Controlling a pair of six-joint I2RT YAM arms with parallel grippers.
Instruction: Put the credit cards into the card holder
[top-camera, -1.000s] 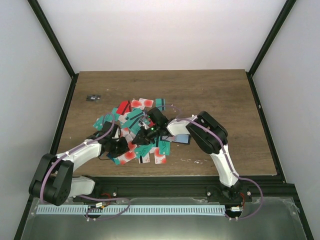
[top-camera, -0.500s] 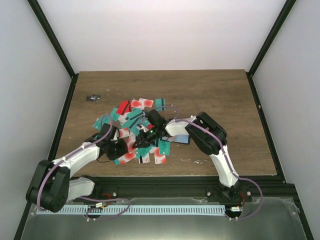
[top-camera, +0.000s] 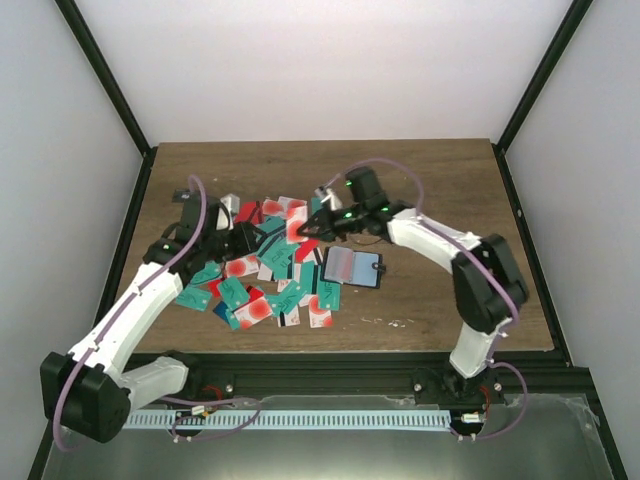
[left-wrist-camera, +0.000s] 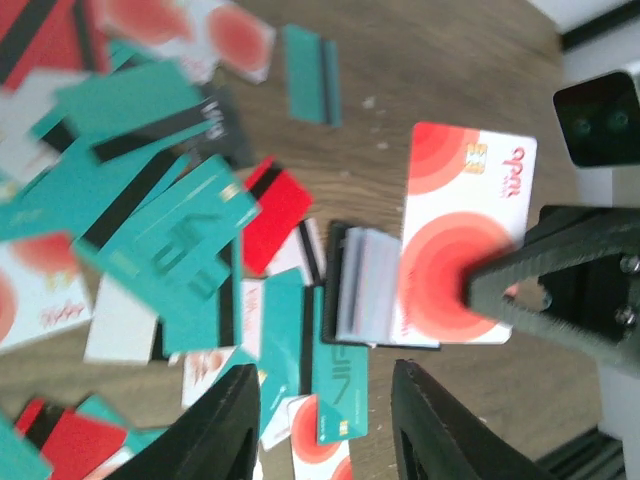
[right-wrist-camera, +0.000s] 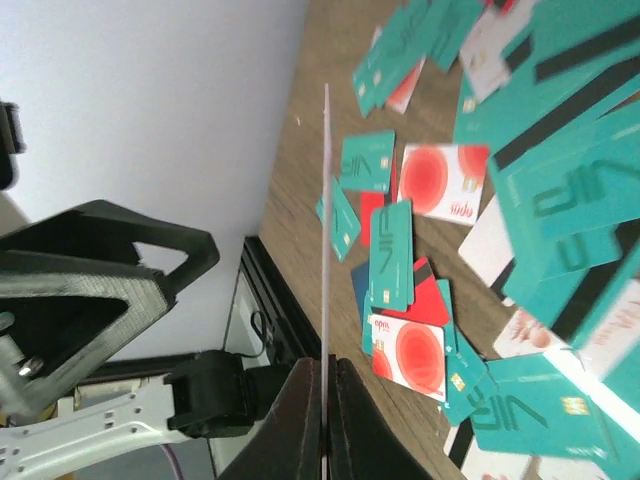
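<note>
Several credit cards (top-camera: 245, 290), teal, red and white with a red circle, lie heaped left of the table's middle. The card holder (top-camera: 350, 267) lies open to their right, grey and light blue inside; the left wrist view shows it (left-wrist-camera: 362, 285) too. My right gripper (top-camera: 310, 228) hovers above the heap's far side, shut on a white card with a red circle (top-camera: 296, 228). The right wrist view shows that card edge-on (right-wrist-camera: 326, 230) between the closed fingers (right-wrist-camera: 300, 420). My left gripper (top-camera: 258, 240) hangs over the heap's left part, open, with nothing between its fingers (left-wrist-camera: 225, 425).
Black frame posts and white walls enclose the wooden table (top-camera: 440, 200). The black rail (top-camera: 330, 365) with both arm bases runs along the near edge. Bare wood lies at the right and at the back.
Both arms have lifted and swung toward the back. The right gripper carried a white-and-red card up off the heap. The left gripper opened. The card holder now lies uncovered.
</note>
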